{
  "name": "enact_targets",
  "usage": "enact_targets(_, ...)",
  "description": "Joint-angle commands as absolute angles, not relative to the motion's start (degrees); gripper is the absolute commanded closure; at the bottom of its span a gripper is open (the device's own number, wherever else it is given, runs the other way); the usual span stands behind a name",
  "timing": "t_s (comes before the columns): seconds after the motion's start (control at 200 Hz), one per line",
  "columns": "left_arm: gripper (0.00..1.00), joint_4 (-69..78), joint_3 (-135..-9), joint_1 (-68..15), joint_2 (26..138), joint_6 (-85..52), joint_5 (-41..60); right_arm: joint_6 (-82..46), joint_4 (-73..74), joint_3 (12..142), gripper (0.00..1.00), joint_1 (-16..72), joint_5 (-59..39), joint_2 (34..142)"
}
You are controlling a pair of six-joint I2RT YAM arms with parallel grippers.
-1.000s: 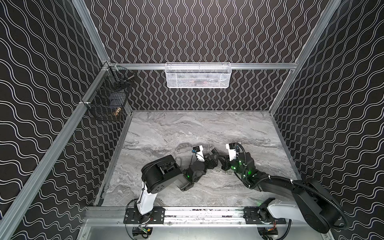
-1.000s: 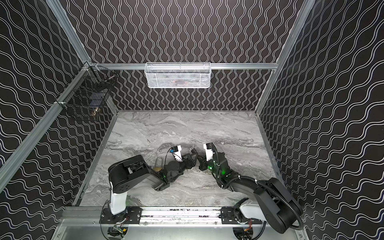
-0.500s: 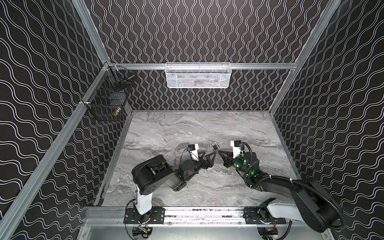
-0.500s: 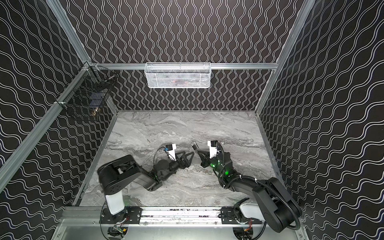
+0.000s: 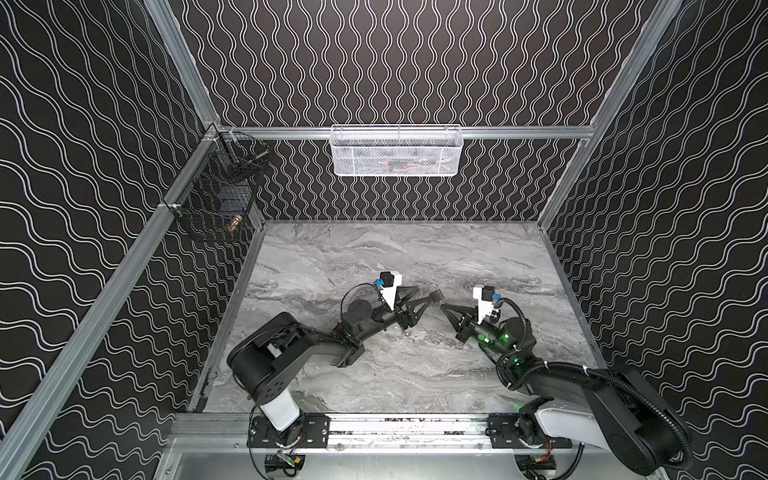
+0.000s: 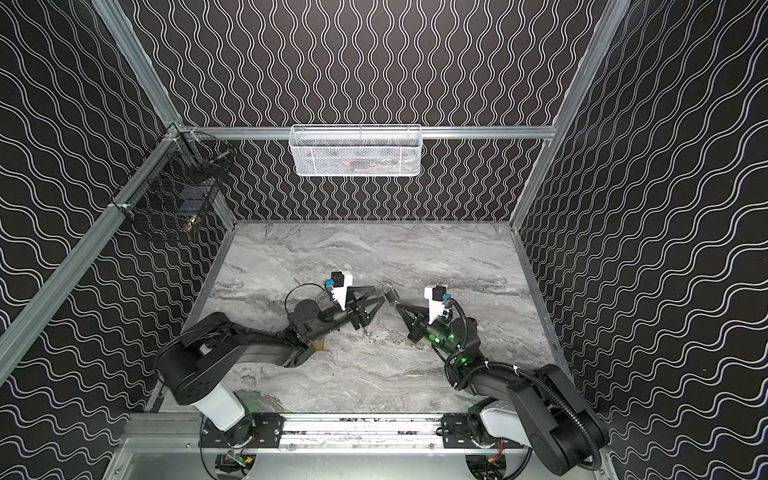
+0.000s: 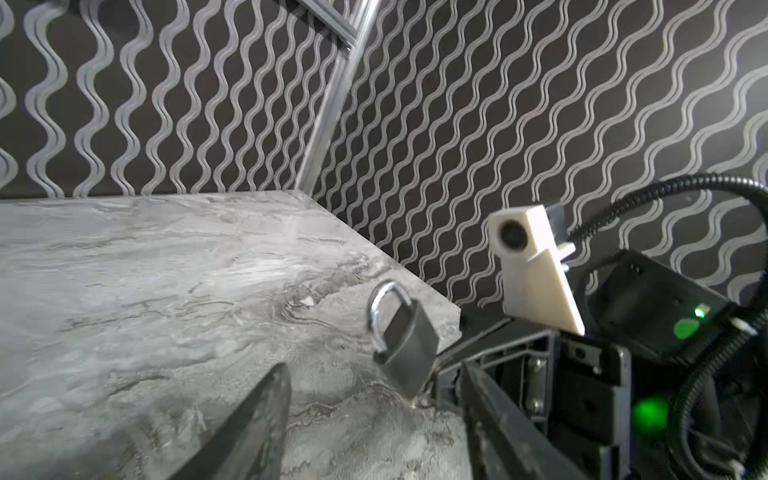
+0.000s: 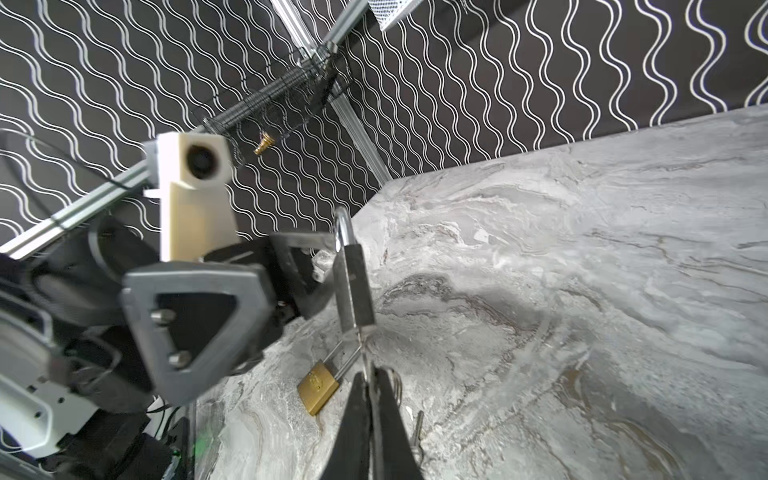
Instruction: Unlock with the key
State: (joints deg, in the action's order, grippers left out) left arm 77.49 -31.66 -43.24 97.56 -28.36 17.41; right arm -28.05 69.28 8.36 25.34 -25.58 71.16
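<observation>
Grey padlock (image 7: 405, 353) aloft — right tool (image 8: 368, 376) clamped on its key (image 8: 363, 349), left tool (image 7: 374, 368) spread empty, brass padlock (image 8: 318, 386) beneath.

**Both top views:** high overhead, looking steeply down on the whole worktop (image 5: 374, 257). **Wrist views:** low and close, facing the grey padlock (image 7: 405, 353) from opposite sides. All four share the padlock and the worktop around it.

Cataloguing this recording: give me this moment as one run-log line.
phase: key in grey padlock | right gripper: shut on key | left gripper: open beside grey padlock | brass padlock: on table
</observation>
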Motion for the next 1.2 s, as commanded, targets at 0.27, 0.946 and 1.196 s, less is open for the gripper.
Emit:
enact_targets(0.27,0.35,88.49,-36.14,-40.69,103.45,-32.15,28.39,-30.23,79.62,7.82,1.00,25.32,-28.54,72.64)
enact_targets(0.946,1.00,88.53,-41.04,-40.78,107.92,-37.78,39.11,-32.57,83.50,6.77,1.00,22.79,-29.42,73.33)
enact_targets(1.196,1.00,88.55,-43.01,-41.18,110.87,-40.97,43.73,-34.62,91.54,4.85,1.00,21.91,-31.80,74.27)
